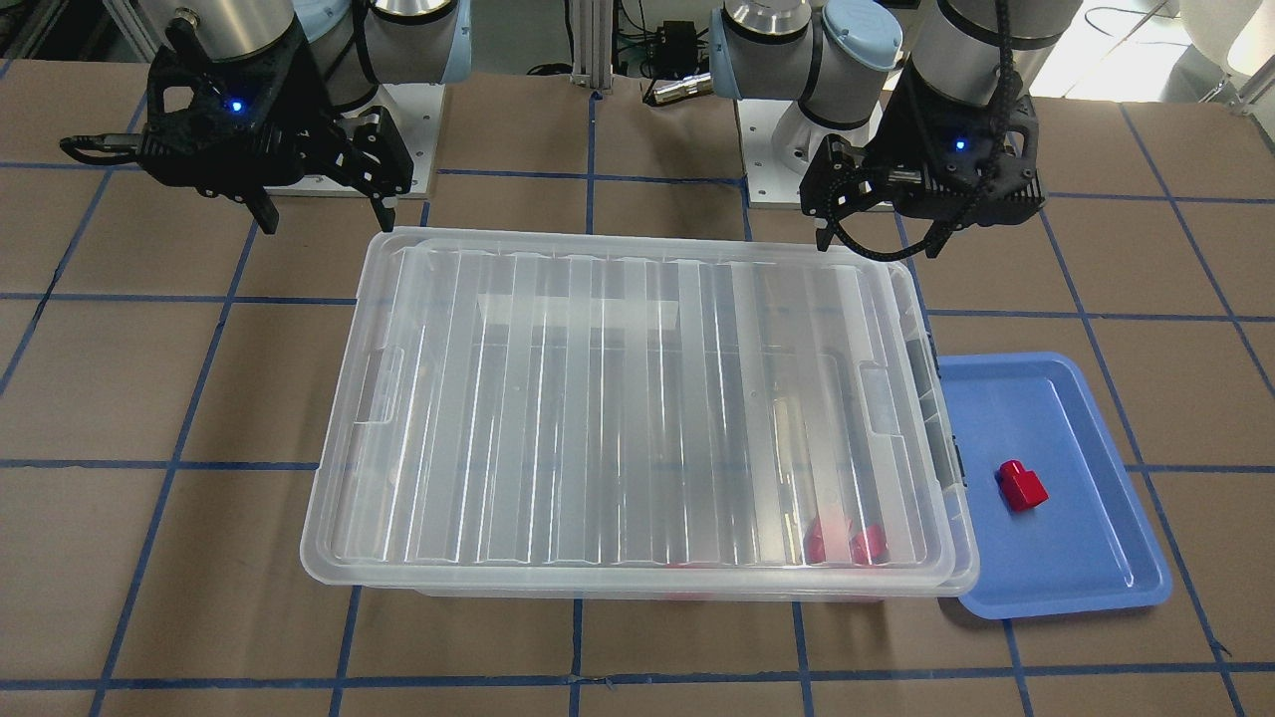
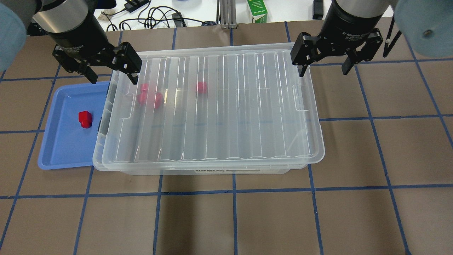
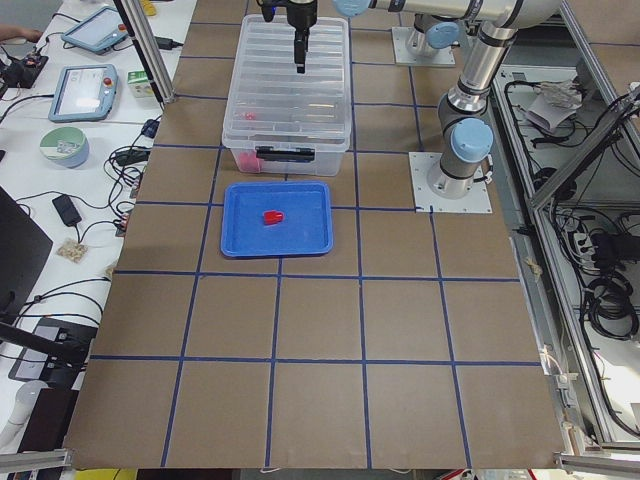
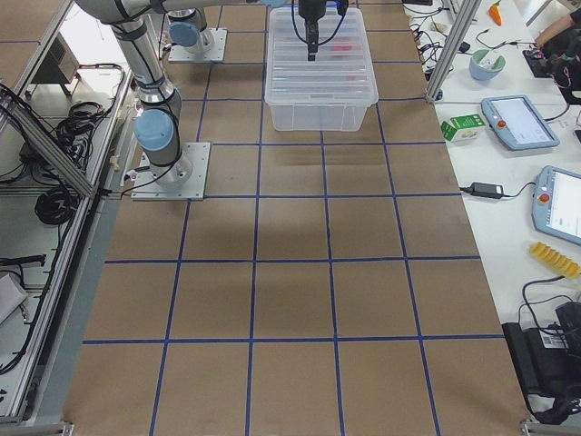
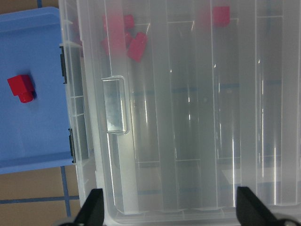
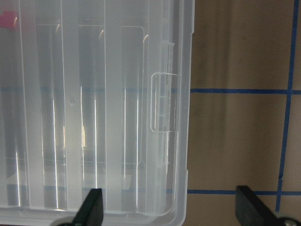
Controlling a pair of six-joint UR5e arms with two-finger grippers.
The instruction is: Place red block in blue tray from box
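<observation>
In the front view the red block [image 1: 1023,487] lies alone in the blue tray [image 1: 1086,568]. The tray sits on the table [image 1: 149,398] just beside the closed box [image 1: 598,398], and other red blocks [image 1: 847,543] show dimly inside the box. From overhead, the left gripper [image 2: 114,79] and right gripper [image 2: 323,71] hang over the box's two far corners, both spread wide and holding nothing.

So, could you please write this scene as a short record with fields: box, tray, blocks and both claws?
box: clear bin, ribbed lid on top
blue tray: beside the box, at the robot's left
red block: one, lying in the blue tray
other red blocks: several inside the box, seen through the lid
left claw: open, empty, above the box end near the tray
right claw: open, empty, above the opposite end
</observation>
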